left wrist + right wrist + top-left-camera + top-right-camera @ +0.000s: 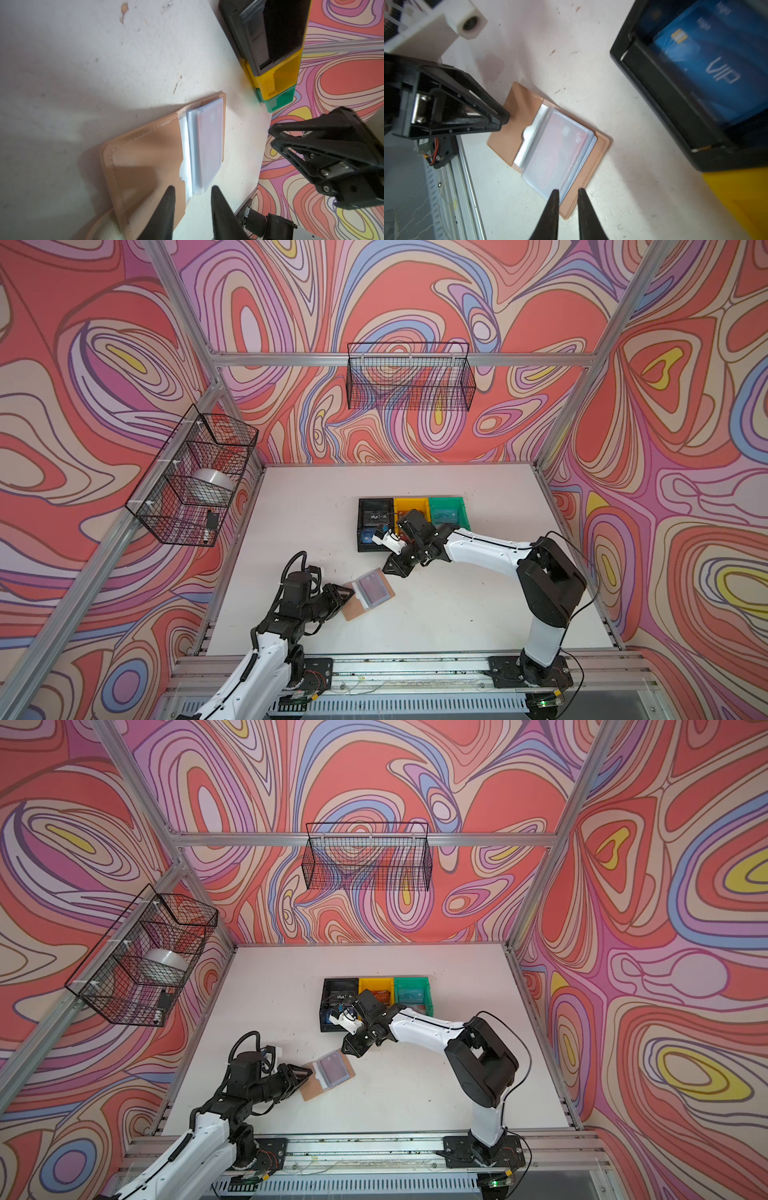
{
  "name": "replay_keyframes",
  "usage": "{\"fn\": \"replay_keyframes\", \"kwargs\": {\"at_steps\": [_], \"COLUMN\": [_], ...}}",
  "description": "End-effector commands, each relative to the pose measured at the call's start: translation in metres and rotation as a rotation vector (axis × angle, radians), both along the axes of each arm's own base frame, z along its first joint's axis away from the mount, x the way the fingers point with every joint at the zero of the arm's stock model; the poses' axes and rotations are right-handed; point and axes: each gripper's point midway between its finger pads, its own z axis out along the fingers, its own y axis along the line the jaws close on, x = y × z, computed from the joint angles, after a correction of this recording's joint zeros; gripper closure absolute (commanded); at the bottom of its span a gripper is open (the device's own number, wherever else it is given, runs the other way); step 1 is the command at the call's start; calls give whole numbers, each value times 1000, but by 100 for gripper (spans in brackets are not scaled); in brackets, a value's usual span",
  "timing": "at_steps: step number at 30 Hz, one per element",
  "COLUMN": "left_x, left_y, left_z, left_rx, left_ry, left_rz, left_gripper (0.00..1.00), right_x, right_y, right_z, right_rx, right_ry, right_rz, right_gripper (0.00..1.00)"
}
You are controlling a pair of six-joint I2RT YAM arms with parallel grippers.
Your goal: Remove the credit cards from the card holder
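1. Card holder (368, 594): tan, stitched, lying open on the counter (457, 605), well apart from the bins; clear sleeves (550, 153) cover one half.
2. Count: one holder; one red card (560, 141) under the top sleeve; one blue VIP card (708, 68) in the black bin (662, 99); three bins.
3. Long axis diagonal in both top views, bare flap toward the left claw (192, 188).
4. Left claw: jaws apart, tip at the flap. Right claw (568, 191): narrow gap, gripping nothing.
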Motion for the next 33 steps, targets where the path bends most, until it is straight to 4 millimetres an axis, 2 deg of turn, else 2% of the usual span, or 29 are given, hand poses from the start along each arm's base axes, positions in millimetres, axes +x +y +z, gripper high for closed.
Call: {"fn": "replay_keyframes", "kwargs": {"at_steps": [1, 6, 21, 33], "left_x": [-6, -9, -8, -10], "left_y": [4, 8, 9, 10], "left_z": [-7, -11, -24, -25], "left_rx": [31, 50, 68, 74], "left_ry": [28, 39, 77, 79], "left_rz": [0, 12, 12, 14], "left_gripper": [68, 69, 70, 70], "right_x": [-8, -15, -24, -31], "right_y": [4, 4, 10, 20], "right_z": [-10, -29, -57, -60], "right_rx": [5, -14, -43, -46], "right_ry": [74, 134, 192, 203], "right_rz": [-12, -6, 3, 31], "right_gripper": [83, 87, 91, 93]}}
